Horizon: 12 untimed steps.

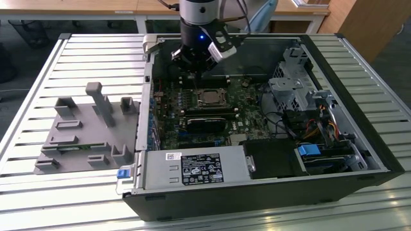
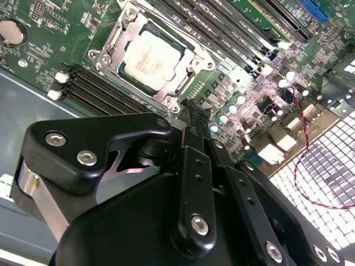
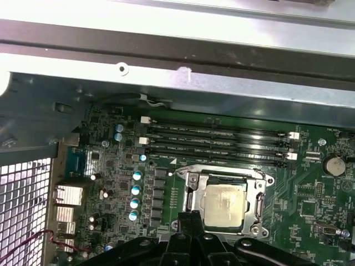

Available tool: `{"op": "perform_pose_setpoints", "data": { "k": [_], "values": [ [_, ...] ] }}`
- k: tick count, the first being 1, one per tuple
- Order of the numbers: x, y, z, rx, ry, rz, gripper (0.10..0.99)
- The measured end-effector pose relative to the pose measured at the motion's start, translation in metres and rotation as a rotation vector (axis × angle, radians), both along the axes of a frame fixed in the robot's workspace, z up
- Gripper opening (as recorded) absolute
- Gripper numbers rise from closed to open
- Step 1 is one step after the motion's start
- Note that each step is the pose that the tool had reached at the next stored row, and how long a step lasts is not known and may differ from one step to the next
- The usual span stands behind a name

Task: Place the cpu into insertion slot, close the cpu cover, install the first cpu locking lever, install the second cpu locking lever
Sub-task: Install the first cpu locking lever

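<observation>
The arm's gripper (image 1: 192, 77) hung over the open computer case (image 1: 359, 159), jaws together on nothing, their tips just above the left edge of the insertion slot (image 3: 191, 178). One cpu (image 2: 151, 58) lay flat in that one slot on the green board (image 3: 310, 191), and the single cpu cover (image 2: 195, 60) appeared to be folded down around it, framing the dull metal top. Whether the thin locking levers were latched could not be told. The chip looked light, stiff and smooth-topped, probably fragile underneath, and best taken by two opposite edges. The cover seemed thin, springy sheet metal, best pressed at its free edge. One grey fixture (image 1: 77, 134) sat on the slatted table (image 1: 38, 202), at the exterior view's left of the case.
</observation>
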<state>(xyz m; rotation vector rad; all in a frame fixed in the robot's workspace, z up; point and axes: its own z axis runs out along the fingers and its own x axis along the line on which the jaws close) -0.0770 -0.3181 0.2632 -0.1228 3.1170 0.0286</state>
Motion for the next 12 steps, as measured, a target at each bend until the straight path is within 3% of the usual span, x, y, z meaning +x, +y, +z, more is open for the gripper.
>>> {"op": "perform_pose_setpoints", "data": {
  "k": [12],
  "values": [
    [-0.0141, 0.0001, -0.0005, 0.0, -0.0048, 0.0, 0.106]
  ]
}}
